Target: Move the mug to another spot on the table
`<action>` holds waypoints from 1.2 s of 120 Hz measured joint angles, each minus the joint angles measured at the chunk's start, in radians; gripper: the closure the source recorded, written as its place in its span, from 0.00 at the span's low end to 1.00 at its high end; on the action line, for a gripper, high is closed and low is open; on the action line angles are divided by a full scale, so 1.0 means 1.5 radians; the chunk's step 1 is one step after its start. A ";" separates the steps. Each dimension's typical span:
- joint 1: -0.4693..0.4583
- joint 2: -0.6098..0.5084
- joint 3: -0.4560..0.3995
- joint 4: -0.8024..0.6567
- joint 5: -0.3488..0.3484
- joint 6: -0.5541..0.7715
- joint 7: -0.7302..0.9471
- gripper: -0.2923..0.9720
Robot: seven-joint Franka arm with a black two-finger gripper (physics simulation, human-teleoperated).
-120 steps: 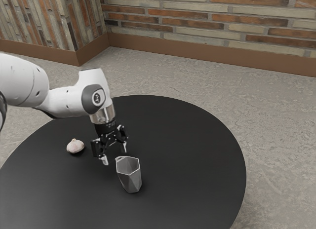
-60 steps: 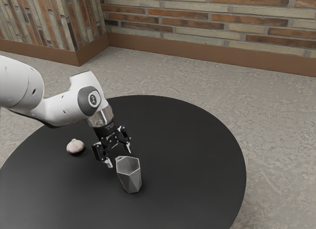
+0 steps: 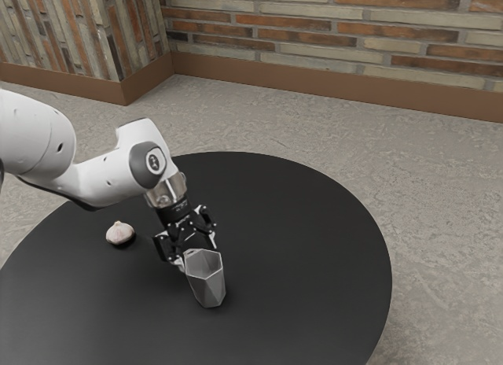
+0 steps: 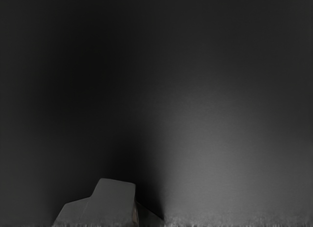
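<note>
A grey faceted mug [image 3: 205, 278] stands upright on the round black table [image 3: 314, 247], toward its front. My black gripper [image 3: 191, 250] hangs right at the mug's rim on the side toward the exterior view's left. Its fingers are spread, one to each side of the rim's near edge, and they do not clamp the mug. In the wrist view a grey angular piece of the mug [image 4: 100, 207] lies just under my hand against the dark tabletop.
A pale garlic bulb [image 3: 119, 233] lies on the table to the exterior view's left of my gripper. Bare black tabletop stretches to the exterior view's right and behind the mug. A brick wall and a concrete floor surround the table.
My gripper has moved down and toward the exterior view's right, from beside the mug to its rim. The mug and the garlic have stayed put.
</note>
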 joint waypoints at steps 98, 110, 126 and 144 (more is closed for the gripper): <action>-0.001 -0.046 0.010 0.003 0.025 -0.028 0.034 0.80; 0.000 -0.056 0.021 0.003 0.032 -0.044 0.042 0.81; 0.002 -0.037 0.052 0.006 0.040 -0.053 0.064 0.81; 0.023 -0.015 0.071 0.018 0.044 -0.051 0.099 0.81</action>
